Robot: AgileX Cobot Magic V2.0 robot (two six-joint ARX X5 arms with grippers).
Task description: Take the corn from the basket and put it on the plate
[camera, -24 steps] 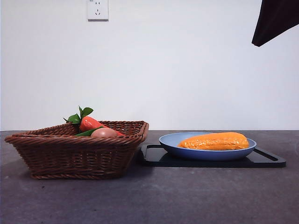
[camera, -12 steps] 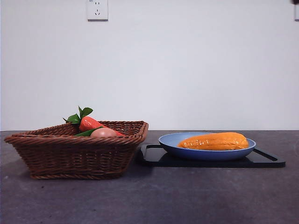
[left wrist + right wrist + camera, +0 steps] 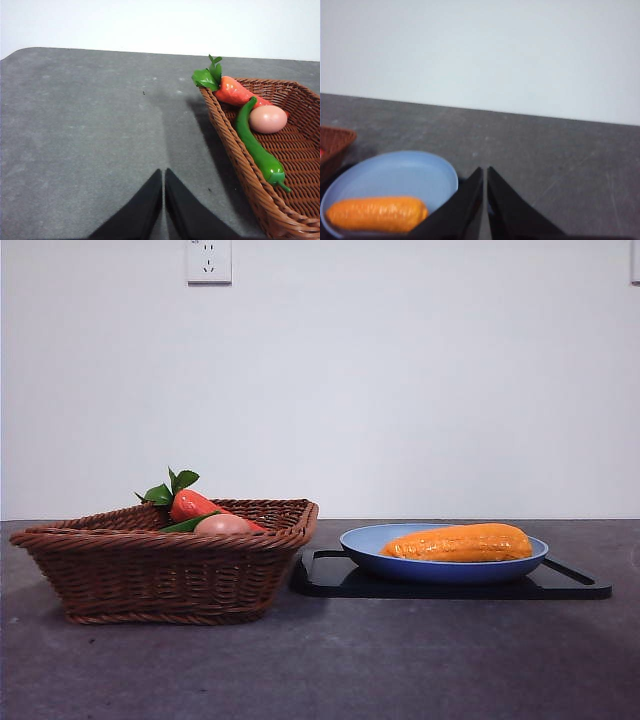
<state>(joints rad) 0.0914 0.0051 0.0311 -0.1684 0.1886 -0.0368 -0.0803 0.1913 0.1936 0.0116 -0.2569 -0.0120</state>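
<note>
**Corn on plate; both claws empty**

Where the grey worktop runs across the front view, it carries everything, with a white wall and a socket behind. The wicker basket sits on one side, holding a red-orange carrot with green leaves, a long green pepper lying along the basket wall, and a tan-pink egg-shaped item touching the pepper. Just beside the basket lies a flat black tray, and on it the light-blue plate. The corn lies lengthwise in the plate, well clear of the basket.

Left claw: jaws closed together, nothing between them, above bare worktop beside the basket's outer wall. Right claw: jaws likewise pressed together and empty, well away from the plate, not touching the corn. Neither arm shows in the front view.
</note>
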